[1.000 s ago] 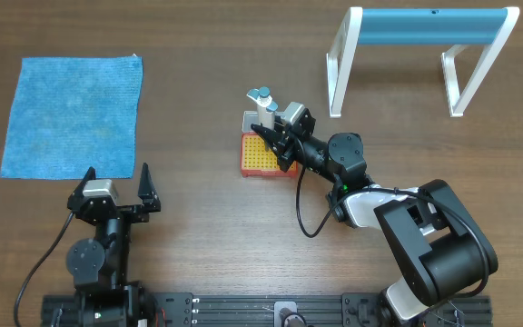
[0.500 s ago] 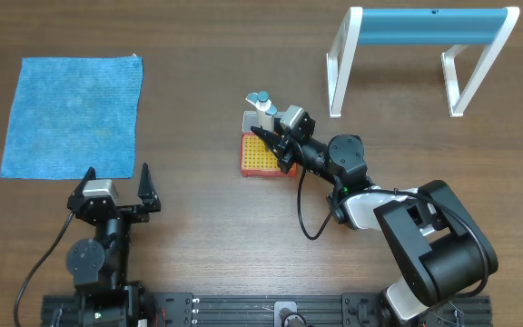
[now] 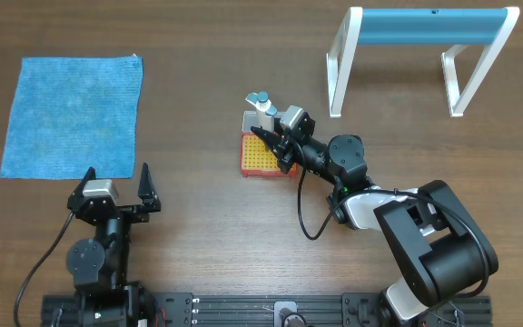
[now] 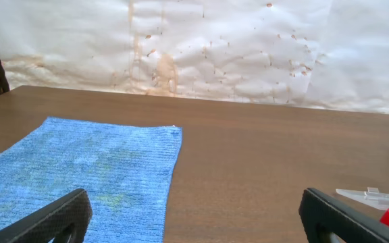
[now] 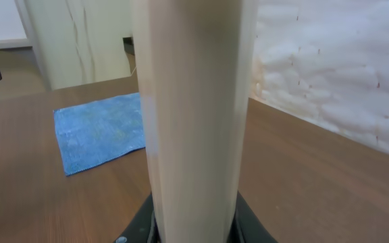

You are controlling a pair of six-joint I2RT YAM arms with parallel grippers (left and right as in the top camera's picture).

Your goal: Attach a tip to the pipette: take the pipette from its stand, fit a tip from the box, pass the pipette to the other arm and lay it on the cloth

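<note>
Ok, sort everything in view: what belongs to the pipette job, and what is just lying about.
Job:
pipette, held in the right tool
tip box
stand
blue cloth
open left tool

Lying about:
black cable
papered wall

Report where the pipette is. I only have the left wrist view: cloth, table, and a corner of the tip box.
Observer: In the top view, the right claw grips the pipette at the orange tip box.
Operator: Check the stand.
Observer: The stand is at the table's far right, with no pipette on it.
Operator: Place my arm.
Observer: The left claw sits by the near right corner of the cloth.
</note>
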